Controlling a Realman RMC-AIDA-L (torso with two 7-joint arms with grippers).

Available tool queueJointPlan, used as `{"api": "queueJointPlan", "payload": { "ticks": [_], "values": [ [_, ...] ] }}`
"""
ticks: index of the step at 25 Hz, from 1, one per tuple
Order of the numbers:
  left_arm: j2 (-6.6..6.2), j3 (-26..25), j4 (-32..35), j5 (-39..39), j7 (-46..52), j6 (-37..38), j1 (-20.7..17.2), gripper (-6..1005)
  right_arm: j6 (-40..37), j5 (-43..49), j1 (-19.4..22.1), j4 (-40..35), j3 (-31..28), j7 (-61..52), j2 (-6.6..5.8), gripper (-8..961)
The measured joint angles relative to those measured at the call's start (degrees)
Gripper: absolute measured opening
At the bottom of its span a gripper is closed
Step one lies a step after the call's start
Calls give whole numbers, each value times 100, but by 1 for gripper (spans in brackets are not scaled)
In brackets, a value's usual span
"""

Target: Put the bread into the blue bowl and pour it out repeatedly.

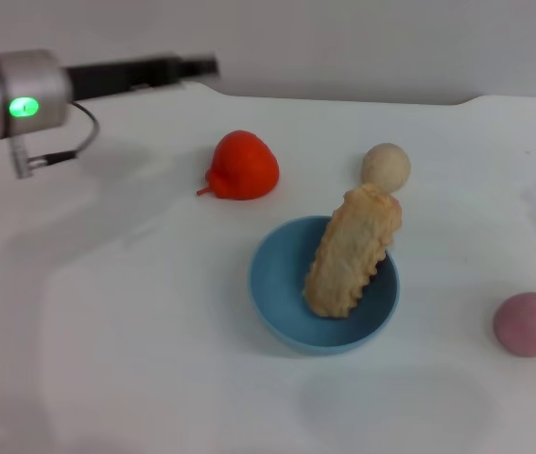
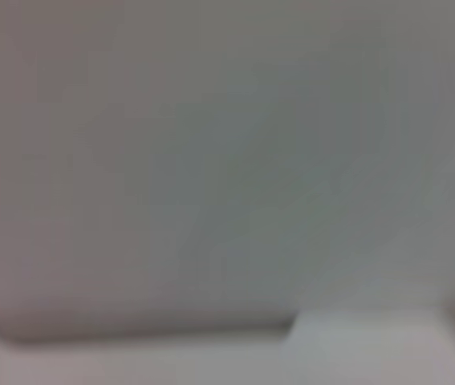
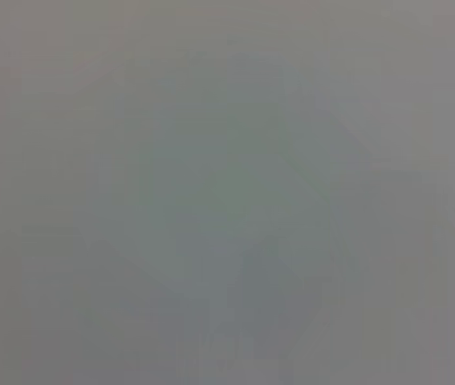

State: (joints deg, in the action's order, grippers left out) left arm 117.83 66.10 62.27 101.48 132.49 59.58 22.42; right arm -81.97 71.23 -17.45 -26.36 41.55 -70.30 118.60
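White tabletop (image 1: 135, 331) ahead: nearest me, the bread (image 1: 353, 251) leans in the blue bowl (image 1: 282, 293), overhanging its far rim. Farther back-left hovers my left gripper (image 1: 201, 66); it is empty, but whether open or closed I cannot tell. I'd grasp the rim opposite the overhang, tipping slowly.

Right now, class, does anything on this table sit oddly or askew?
Yes: the bread is not lying flat in the blue bowl. It leans tilted, underside up, its far end sticking out over the rim toward the beige ball.

Both wrist views are blurred grey. Whether the left gripper (image 1: 201, 66) is open or closed I cannot tell; its arm is cut off.
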Motion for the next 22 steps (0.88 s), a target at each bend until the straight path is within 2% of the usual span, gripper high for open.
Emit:
{"api": "queueJointPlan", "payload": {
  "ticks": [2, 5, 7, 9, 12, 13, 14, 15, 16, 17, 18, 19, 21, 22],
  "values": [
    [-2, -318, -496, -1159, -887, 95, -192, 311, 9, -18, 10, 87, -135, 2, -2, 322],
    [-25, -1174, -1936, -2945, -2457, 864, -303, 310, 10, -22, 52, 190, -312, 10, 0, 322],
    [-40, -1742, -2690, -3496, -3033, 1407, -275, 309, 10, -26, 66, 271, -397, 10, 2, 322],
    [-32, -2463, -3321, -3735, -3484, 1880, -271, 308, 9, -30, 67, 338, -451, 19, 3, 323],
    [-5, -3023, -3699, -3797, -4085, 2295, -342, 307, 60, -32, 52, 451, -524, 60, 2, 323],
    [-5, -3023, -3699, -3797, -4085, 2295, -342, 307, 106, -32, 46, 472, -541, 100, 2, 323],
    [34, -3312, -4091, -3934, -5558, 2733, -426, 306, 233, -36, 34, 555, -571, 375, 12, 323],
    [53, -3391, -4354, -4078, -6356, 2881, -447, 306, 262, -62, 29, 623, -583, 603, 16, 323],
    [53, -3391, -4354, -4078, -6356, 2881, -447, 306, 262, -62, 29, 623, -583, 603, 16, 323],
    [61, -3441, -4679, -4289, -7340, 3025, -453, 306, 280, -121, 25, 726, -591, 884, 23, 323],
    [66, -3465, -4881, -4407, -7884, 3100, -452, 306, 274, -240, 22, 862, -599, 1238, 29, 323],
    [69, -3485, -5187, -4580, -8956, 3201, -440, 306, 252, -409, 18, 1045, -607, 1652, 38, 323],
    [70, -3501, -5699, -4755, -10874, 3262, -389, 306, 149, -955, -4, 1544, -613, 2717, 56, 322],
    [72, -3502, -5841, -4773, -11496, 3247, -373, 306, 88, -1196, -19, 1776, -611, 3255, 69, 322]
  ]
}}
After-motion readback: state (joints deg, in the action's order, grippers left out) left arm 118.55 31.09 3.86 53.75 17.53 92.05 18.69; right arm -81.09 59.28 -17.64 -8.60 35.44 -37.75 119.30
